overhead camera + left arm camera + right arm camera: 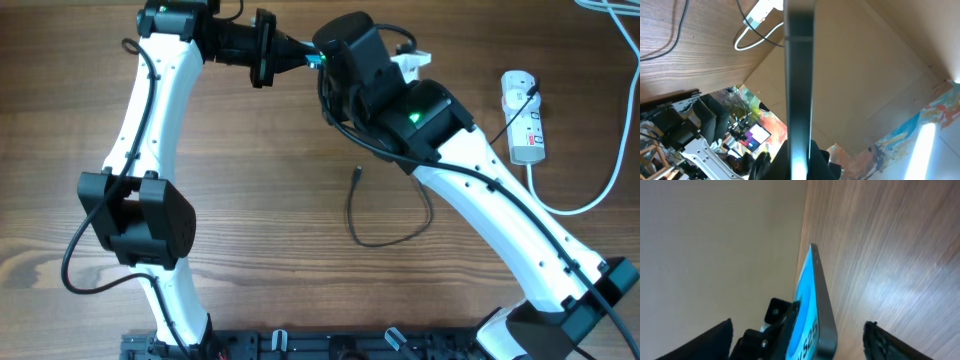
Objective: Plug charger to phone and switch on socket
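Phone (pixel 812 292), cyan screen edge-on, clamped in closed left claw (pixel 308 58) above the counter's (pixel 250 200) far edge, just ahead of wide-open right claw (pixel 799 325); charger (pixel 385 238) loose mid-counter, socket (pixel 524 118) near far right corner.

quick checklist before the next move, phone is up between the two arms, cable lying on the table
1. Phone gripped by the left end effector: ok, clamped and held off the table.
2. Right end effector free: ok, its fingers stand wide apart either side of the phone.
3. Charger reachable: ok, it lies loose on the table with its tip uncovered.
4. Charger plugged into the phone: not ok.
5. Phone's port facing the right end effector: cannot tell.
6. Socket switch position: cannot tell.
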### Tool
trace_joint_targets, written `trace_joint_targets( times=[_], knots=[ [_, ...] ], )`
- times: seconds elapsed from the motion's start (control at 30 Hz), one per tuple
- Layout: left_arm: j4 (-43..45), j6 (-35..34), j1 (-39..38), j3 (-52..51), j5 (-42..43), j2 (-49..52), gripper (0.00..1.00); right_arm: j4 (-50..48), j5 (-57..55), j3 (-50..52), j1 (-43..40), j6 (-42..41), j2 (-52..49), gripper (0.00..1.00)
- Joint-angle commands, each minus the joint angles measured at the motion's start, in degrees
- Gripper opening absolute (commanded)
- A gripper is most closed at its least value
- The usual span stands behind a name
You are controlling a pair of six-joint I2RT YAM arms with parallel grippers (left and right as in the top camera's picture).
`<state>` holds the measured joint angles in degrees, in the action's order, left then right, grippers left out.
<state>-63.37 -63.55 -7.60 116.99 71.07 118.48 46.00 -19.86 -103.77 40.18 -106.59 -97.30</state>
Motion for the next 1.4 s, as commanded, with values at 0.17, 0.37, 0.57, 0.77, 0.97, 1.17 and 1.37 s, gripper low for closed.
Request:
trace_joint_targets(
  times=[0.17, 0.37, 0.57, 0.77, 0.97, 1.17, 1.37],
  knots=[
    [2.36, 5.16, 3.15, 1.01, -12.02, -1.53, 0.04, 3.04, -3.85, -0.76, -7.56, 46.9, 5.7, 0.96],
    [1.2, 19.43, 5.81, 1.01, -28.15, -1.53, 0.04, 18.53, -3.63, -0.74, -13.4, 62.1, 6.16, 1.0],
    [-2.16, 21.38, 5.68, 0.98, -46.71, -1.53, 0.04, 25.53, 6.56, 6.01, -13.49, 65.35, 4.26, 1.0],
    [-5.2, 21.38, 5.68, 0.98, -61.75, -1.51, 0.04, 16.46, 21.31, 21.07, -13.4, 72.11, 2.93, 0.99],
    [-5.88, 21.35, 5.68, 0.98, -63.28, -1.51, 0.04, 12.85, 23.32, 27.17, -10.8, 71.93, -0.11, 0.91],
    [-5.9, 21.35, 5.57, 0.98, -63.25, -1.49, 0.04, 14.51, 24.39, 25.22, -9.18, 72.0, -7.39, 0.91],
    [-5.99, 21.35, 5.57, 0.98, -63.25, -1.49, 0.04, 9.68, 23.65, 25.18, -6.58, 70.55, -11.47, 0.84]
  ],
)
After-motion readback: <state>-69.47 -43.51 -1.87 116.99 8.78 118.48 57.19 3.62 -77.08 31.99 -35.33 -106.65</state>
